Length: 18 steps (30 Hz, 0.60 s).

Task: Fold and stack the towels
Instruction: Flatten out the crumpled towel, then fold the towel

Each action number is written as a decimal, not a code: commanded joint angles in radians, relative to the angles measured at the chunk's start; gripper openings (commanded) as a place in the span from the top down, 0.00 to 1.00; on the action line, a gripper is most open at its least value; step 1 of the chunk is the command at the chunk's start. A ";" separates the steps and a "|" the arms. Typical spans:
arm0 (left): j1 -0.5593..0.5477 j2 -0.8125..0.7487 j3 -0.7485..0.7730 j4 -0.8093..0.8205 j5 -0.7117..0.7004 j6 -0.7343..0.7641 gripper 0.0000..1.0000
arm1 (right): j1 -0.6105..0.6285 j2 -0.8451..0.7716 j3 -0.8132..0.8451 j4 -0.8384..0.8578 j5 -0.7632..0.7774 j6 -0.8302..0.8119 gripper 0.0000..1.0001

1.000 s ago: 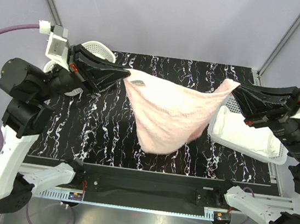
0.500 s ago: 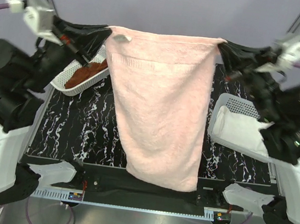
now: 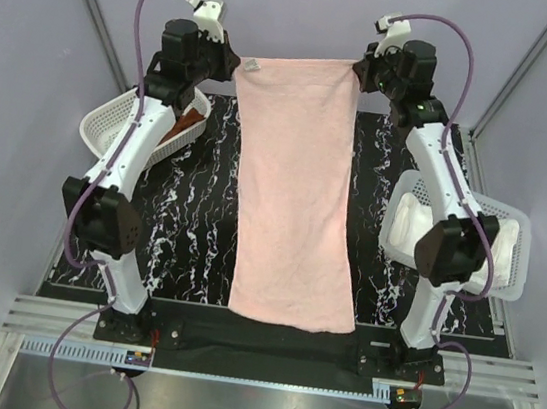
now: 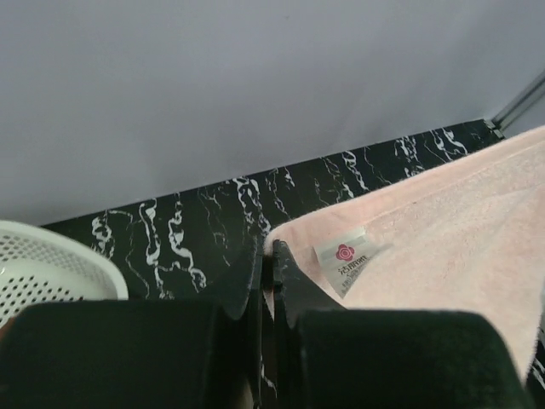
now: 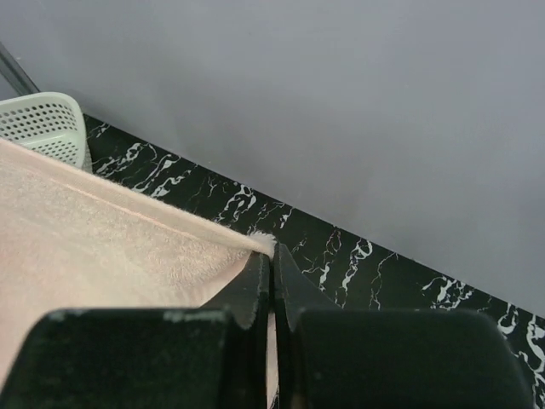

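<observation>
Black table (image 3: 193,204) below: left gripper (image 3: 231,64) and right gripper (image 3: 358,73), each clamping 1 corner, have hoisted your pink towel (image 3: 295,197) flat; lay it down.

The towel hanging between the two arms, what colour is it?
The towel is pale pink, seen best in the top external view.

The left hand (image 4: 271,254) pinches the pink towel (image 4: 451,213) near its label (image 4: 345,259).

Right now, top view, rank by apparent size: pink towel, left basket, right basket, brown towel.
pink towel: largest.
right basket and left basket: alike, both partly hidden, unranked.
brown towel: smallest; mostly hidden.
</observation>
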 commanded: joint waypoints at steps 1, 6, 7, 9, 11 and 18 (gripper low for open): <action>0.038 0.104 0.139 0.196 0.043 -0.018 1.00 | -0.045 0.071 0.149 0.050 -0.108 0.026 1.00; 0.049 0.241 0.183 0.309 0.129 0.008 1.00 | -0.079 0.197 0.197 0.073 -0.160 0.008 1.00; 0.050 0.281 0.194 0.313 0.141 0.008 1.00 | -0.082 0.210 0.199 0.070 -0.166 -0.005 1.00; 0.057 0.310 0.210 0.330 0.169 0.011 1.00 | -0.085 0.237 0.185 0.078 -0.180 -0.018 1.00; 0.060 0.335 0.206 0.340 0.175 0.011 1.00 | -0.088 0.253 0.170 0.090 -0.191 -0.041 1.00; 0.064 0.261 0.020 0.310 0.249 0.080 1.00 | -0.089 0.211 0.006 0.061 -0.206 -0.094 1.00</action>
